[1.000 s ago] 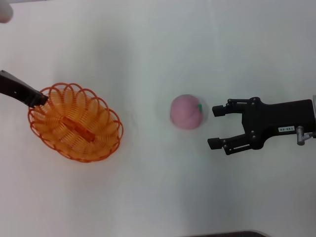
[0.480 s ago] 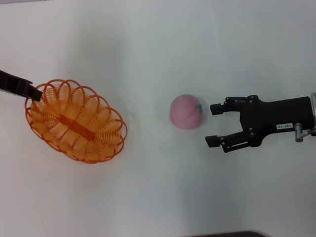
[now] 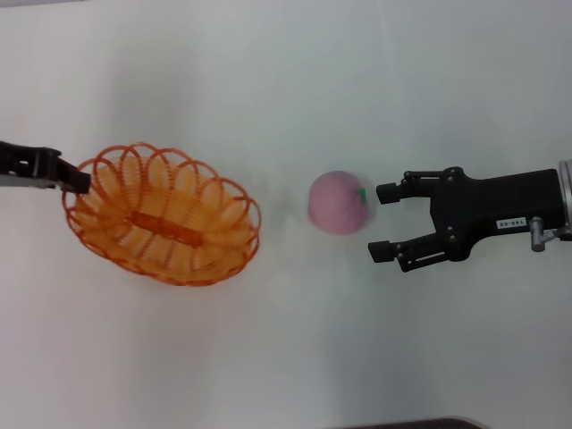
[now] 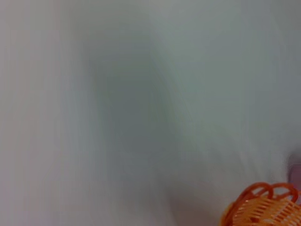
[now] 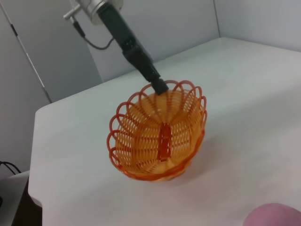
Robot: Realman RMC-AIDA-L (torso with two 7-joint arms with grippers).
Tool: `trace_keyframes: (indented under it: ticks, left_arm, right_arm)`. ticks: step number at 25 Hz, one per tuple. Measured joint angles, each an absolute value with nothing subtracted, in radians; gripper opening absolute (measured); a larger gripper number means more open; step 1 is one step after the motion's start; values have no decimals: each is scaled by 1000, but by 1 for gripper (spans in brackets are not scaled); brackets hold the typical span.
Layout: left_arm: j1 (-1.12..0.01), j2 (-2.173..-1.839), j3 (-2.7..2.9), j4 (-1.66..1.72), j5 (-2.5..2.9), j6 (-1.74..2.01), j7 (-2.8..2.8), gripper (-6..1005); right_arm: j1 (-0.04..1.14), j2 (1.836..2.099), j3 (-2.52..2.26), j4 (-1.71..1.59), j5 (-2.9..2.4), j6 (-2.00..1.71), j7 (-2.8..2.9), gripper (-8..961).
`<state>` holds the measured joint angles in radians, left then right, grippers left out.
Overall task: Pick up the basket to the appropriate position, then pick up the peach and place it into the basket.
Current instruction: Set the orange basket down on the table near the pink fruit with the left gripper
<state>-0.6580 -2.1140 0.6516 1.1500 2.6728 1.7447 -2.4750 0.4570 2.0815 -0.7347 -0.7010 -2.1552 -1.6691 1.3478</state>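
Basket (image 3: pixel 164 214) seemingly nearer peach (image 3: pixel 338 203) now.

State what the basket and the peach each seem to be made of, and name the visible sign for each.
Basket: probably plastic, glossy and see-through orange; it is built of thin looped strands with a scalloped rim, and the table shows between them. Peach: looks like a toy of matte pink foam or soft plastic, evenly coloured without shine, with a small green leaf mark; the exact material is unclear.

Your basket held just above the white table, peach on it

Orange looped basket (image 3: pixel 163 214) is held tilted, left of centre; your pink peach (image 3: pixel 337 202) rests well apart, green leaf mark facing right.
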Motion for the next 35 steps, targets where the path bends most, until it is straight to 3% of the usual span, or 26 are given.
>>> trace_keyframes:
  ticks: [7,14,23,35]
  left_arm:
    - [-580,-2152,621,1177,2571,1719,-2509,40]
    - [-509,-2168,615,1161,2459,1677,-2534,40]
    - [-404,-2174,693,1103,2322,1556,-2538,40]
    - [-344,-2174,810,1103,2271,1435,-2538,39]
  right_arm:
    - [456,2082,-735,-701,-2155,-1665,1348,955]
    - [459,2079,-730,-701,-2155,-1668,1348,955]
    - [455,2081,-727,-701,-2155,-1664,1348,955]
    - [457,2080,-727,-701,-2155,-1665,1348,955]
